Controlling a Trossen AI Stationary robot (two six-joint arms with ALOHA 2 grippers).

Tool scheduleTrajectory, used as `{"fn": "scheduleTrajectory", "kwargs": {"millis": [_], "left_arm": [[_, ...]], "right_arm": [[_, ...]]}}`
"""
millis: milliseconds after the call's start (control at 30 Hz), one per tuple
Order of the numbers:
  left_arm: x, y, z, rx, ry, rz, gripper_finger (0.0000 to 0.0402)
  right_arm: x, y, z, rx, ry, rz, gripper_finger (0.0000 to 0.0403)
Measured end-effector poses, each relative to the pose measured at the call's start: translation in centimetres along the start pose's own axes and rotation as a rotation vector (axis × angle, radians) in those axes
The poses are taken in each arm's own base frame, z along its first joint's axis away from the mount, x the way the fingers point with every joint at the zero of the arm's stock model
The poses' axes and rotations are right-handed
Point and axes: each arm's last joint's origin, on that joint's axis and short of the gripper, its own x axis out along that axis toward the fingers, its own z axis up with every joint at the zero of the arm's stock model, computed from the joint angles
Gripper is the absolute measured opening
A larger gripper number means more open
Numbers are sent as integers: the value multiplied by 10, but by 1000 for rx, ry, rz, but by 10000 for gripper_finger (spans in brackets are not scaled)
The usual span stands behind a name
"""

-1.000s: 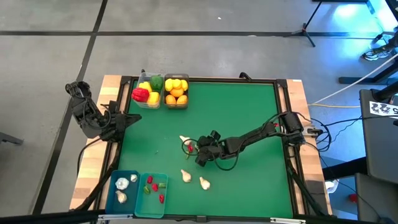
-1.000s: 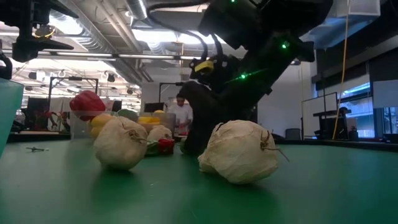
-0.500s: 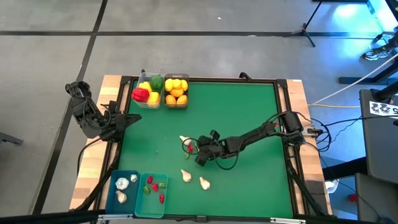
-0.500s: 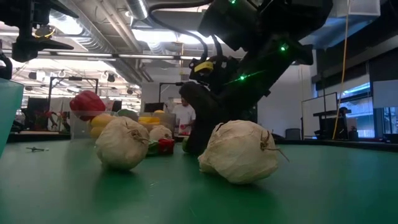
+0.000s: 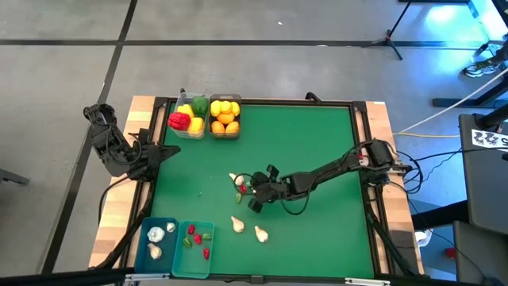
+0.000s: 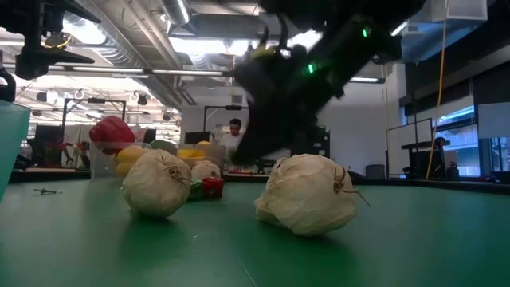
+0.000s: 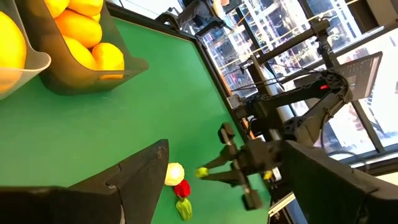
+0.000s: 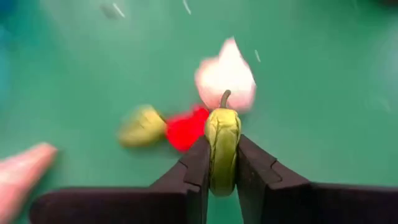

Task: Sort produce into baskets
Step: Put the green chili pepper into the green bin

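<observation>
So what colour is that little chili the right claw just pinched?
Yellowish green chili, clearest in the right wrist view.

A green tabletop [image 5: 317, 143] with a dark frame sits on pale wooden boards [image 5: 381, 111] over a grey concrete floor [image 5: 262, 71] crossed by dark lines. A tripod stand [image 5: 394, 36] rests on the floor beyond it, and white and dark cables [image 5: 432, 119] trail toward equipment at one side. At table height, a person in white [image 6: 233, 139] stands far back under ceiling pipes and strip lights [image 6: 199, 40].
</observation>
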Motion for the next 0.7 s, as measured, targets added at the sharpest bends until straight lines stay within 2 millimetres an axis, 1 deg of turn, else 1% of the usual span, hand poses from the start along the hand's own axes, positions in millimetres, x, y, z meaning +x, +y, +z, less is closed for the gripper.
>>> {"fn": "scheduleTrajectory", "kwargs": {"millis": [67,167,267,333,500,600,700], "left_arm": [[0,0,0,0,-1,0,306],[0,0,0,-1,-1,0,306],[0,0,0,-1,-2,0,306],[0,0,0,-2,-2,0,306],[0,0,0,-1,-8,-1,306],[0,0,0,-1,-10,-1,306],[0,0,0,0,-9,0,306]], "right_arm": [[-7,5,9,-6,-52,51,54],[-17,18,25,-16,-157,173,55],[-28,37,44,-60,-230,284,55],[-35,54,55,-121,-285,346,55],[-46,90,77,-292,-389,418,55],[-48,110,90,-326,-450,466,55],[-39,125,100,-347,-475,529,56]]}}
